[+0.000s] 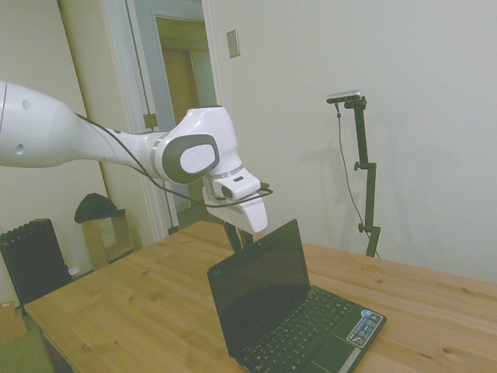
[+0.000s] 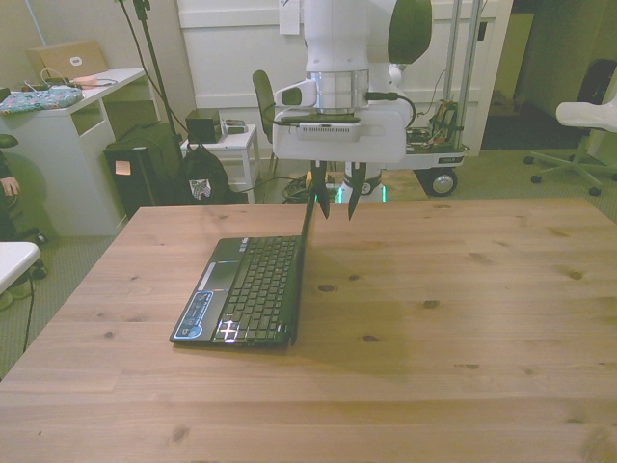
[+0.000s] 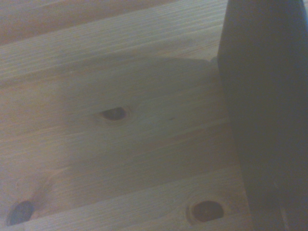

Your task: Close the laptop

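The surface [image 2: 463, 318] nearest me is bare knotted pine, matt, with plain plank seams. On it, toward the front view's left, stands the laptop [image 2: 246, 289]: a small black netbook, open, its screen raised a little past upright and seen edge-on, keys lit faintly at the near corner, blue-and-white stickers on the palm rest. In the side view the screen is dark and glossy. Just behind the lid's top edge hang the jaws [image 2: 334, 201], two thin dark fingers pointing down and slightly apart, holding nothing. Whether one finger touches the lid I cannot tell. Judgement: the approach step is in hand; closing has not begun. The next move calls for a steady push on the lid's back, toward the keyboard, following the hinge's arc.
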`<state>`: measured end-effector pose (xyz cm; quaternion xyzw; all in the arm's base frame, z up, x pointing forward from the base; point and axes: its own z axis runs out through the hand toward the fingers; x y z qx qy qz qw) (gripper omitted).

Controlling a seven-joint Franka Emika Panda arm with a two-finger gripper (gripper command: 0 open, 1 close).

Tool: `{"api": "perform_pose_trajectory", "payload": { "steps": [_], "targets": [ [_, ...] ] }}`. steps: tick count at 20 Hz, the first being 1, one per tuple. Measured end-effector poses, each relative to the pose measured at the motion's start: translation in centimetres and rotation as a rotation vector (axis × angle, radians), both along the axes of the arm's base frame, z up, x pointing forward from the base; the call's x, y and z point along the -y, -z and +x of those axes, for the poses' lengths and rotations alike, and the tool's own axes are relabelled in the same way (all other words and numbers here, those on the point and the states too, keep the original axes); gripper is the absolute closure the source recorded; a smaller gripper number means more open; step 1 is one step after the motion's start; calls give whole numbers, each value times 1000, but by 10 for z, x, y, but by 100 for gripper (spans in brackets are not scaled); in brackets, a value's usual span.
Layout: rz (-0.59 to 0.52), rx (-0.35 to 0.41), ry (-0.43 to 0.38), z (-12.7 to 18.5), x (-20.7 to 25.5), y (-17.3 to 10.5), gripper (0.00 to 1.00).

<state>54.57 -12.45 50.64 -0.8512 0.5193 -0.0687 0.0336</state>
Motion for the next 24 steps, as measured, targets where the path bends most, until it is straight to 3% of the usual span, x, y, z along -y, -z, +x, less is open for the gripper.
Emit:
{"api": "perform_pose_trajectory", "payload": {
  "steps": [11, 24],
  "targets": [
    [31, -18, 80, -38, 106, 7, 100],
    [56, -122, 170, -113, 209, 105, 100]
  ]
}}
